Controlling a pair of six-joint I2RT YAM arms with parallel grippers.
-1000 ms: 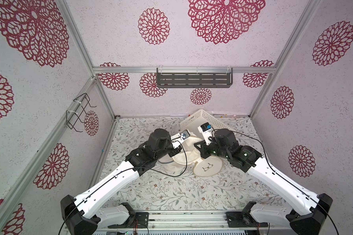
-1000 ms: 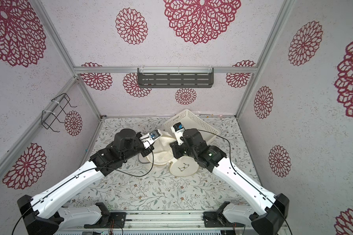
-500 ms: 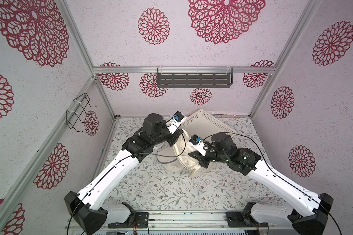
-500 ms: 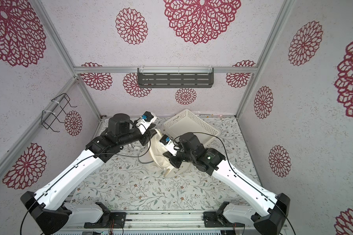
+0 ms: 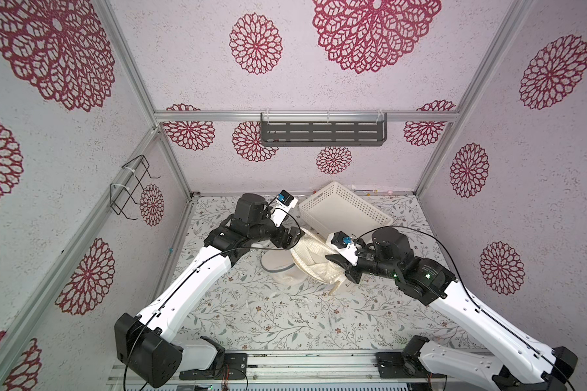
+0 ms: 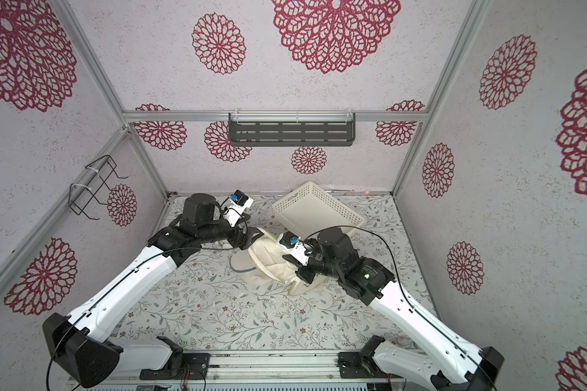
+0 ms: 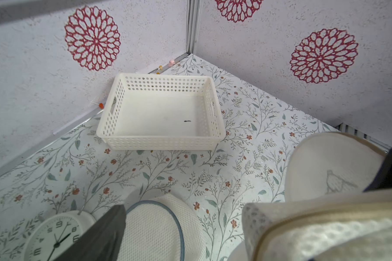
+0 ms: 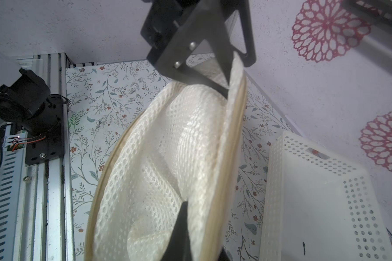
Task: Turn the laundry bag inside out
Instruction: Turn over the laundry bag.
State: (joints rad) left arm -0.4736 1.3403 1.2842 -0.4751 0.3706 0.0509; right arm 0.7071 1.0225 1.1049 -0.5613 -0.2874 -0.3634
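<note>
**Q.** What is nearest on the bench [image 5: 268, 315]?

**A.** My right hand [image 5: 334, 265]. Its jaws are closed tight on the near edge of the bag [image 5: 314, 257], and it holds the bag up over mid-bench.

**Q.** And the bag?

**A.** It is white mesh with a tan rim. Its mouth gapes between my two hands. I cannot tell whether its lower end touches the bench.

**Q.** The other hand?

**A.** My left hand [image 5: 294, 237] is at the bag's far edge with its jaws spread apart. In the right wrist view the rim runs between them, and they clamp nothing.

**Q.** Farthest?

**A.** A white basket [image 5: 343, 213] stands on the bench near the back wall, just beyond the bag.
</note>
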